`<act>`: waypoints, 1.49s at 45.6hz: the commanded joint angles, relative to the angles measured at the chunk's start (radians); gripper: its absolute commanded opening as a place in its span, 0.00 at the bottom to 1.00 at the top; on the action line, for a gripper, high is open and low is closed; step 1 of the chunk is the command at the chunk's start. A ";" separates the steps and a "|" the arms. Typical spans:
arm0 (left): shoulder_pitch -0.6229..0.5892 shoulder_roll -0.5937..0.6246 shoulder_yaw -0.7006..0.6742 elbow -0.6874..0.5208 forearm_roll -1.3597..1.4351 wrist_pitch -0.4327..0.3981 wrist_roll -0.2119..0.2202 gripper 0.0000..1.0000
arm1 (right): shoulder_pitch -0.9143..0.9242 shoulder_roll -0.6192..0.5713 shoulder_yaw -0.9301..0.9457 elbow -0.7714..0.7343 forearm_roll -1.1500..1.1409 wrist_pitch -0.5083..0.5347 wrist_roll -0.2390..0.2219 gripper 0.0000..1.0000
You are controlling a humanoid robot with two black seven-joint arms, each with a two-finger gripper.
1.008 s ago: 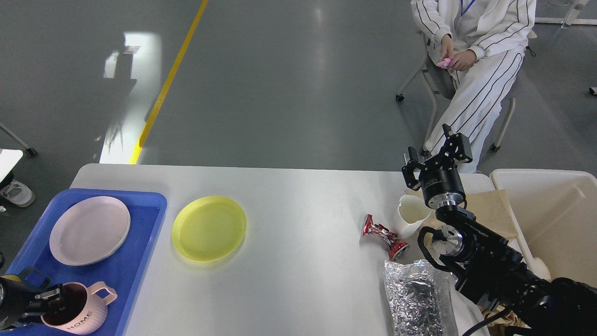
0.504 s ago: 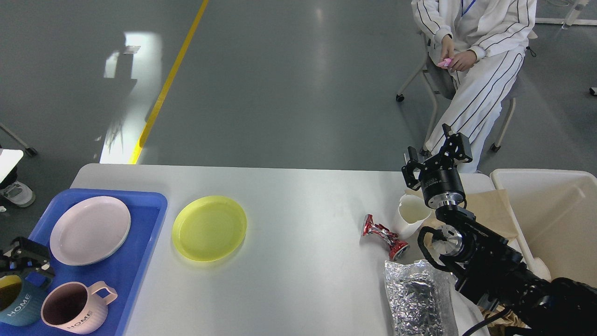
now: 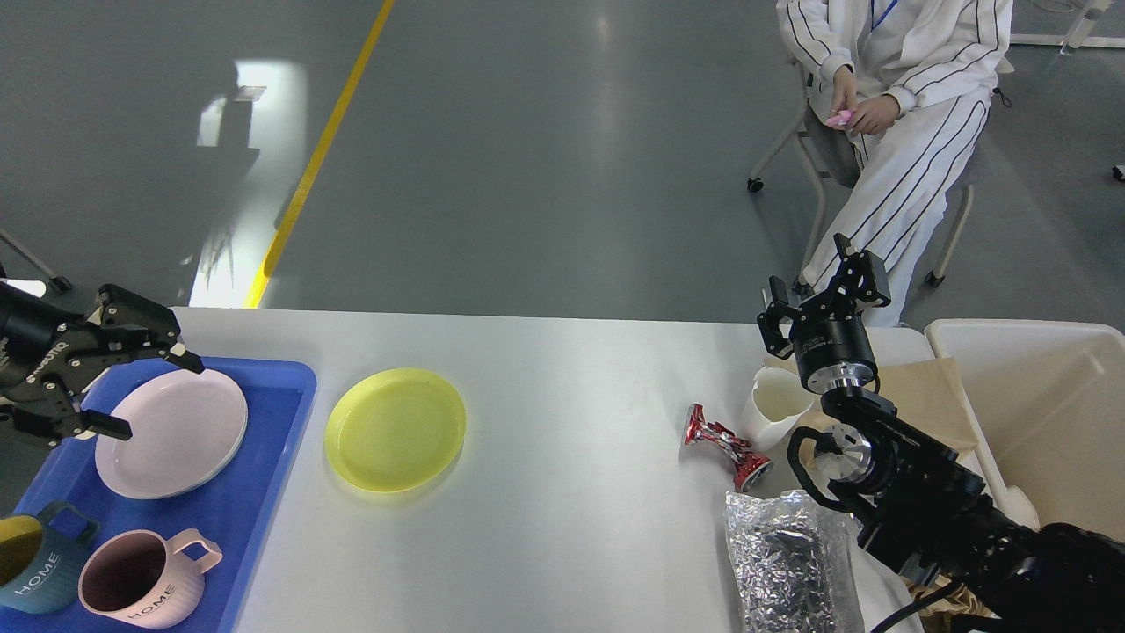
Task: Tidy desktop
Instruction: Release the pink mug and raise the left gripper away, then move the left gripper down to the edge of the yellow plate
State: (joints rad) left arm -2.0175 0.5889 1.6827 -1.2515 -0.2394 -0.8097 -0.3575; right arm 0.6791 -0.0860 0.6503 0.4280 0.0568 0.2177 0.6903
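Filling the lower half of the view, the desktop (image 3: 562, 396) is a smooth matte white slab with rounded far corners, its far edge meeting grey floor. At nine o'clock a blue tray (image 3: 264, 466) lies on it, carrying a pale plate (image 3: 171, 432), a pink mug (image 3: 145, 587) and a teal mug (image 3: 39, 567), both marked HOME. Just beside the tray lies a yellow plate (image 3: 395, 429). Toward four o'clock sit a crushed can (image 3: 725, 447), a white cup (image 3: 775, 406) touching it, and a foil bag (image 3: 791, 563); a cream bin (image 3: 1046, 413) stands at three o'clock. The left gripper (image 3: 145, 396) hovers over the pale plate, fingers spread, holding nothing. The right gripper (image 3: 822, 299) points level forward behind the cup, fingers apart and empty.
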 commanded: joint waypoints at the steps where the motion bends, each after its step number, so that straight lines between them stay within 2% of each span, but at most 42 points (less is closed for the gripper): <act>1: 0.011 -0.084 -0.011 0.000 -0.089 0.167 0.000 0.92 | 0.000 0.000 0.000 0.000 0.000 0.000 0.000 1.00; 9: 0.075 -0.115 -0.129 0.004 -0.087 0.414 -0.003 0.96 | 0.000 0.003 -0.001 -0.001 0.000 0.000 0.000 1.00; 13: 0.069 -0.118 -0.143 0.007 -0.084 0.466 -0.001 0.96 | 0.002 0.005 0.000 -0.002 0.000 -0.001 0.000 1.00; 68: 0.085 -0.181 -0.143 0.007 -0.081 0.445 0.000 0.96 | 0.000 0.002 0.000 0.000 0.000 0.000 0.000 1.00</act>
State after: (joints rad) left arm -1.9379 0.4098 1.5403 -1.2442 -0.3206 -0.3651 -0.3574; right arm 0.6795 -0.0844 0.6495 0.4279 0.0568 0.2174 0.6903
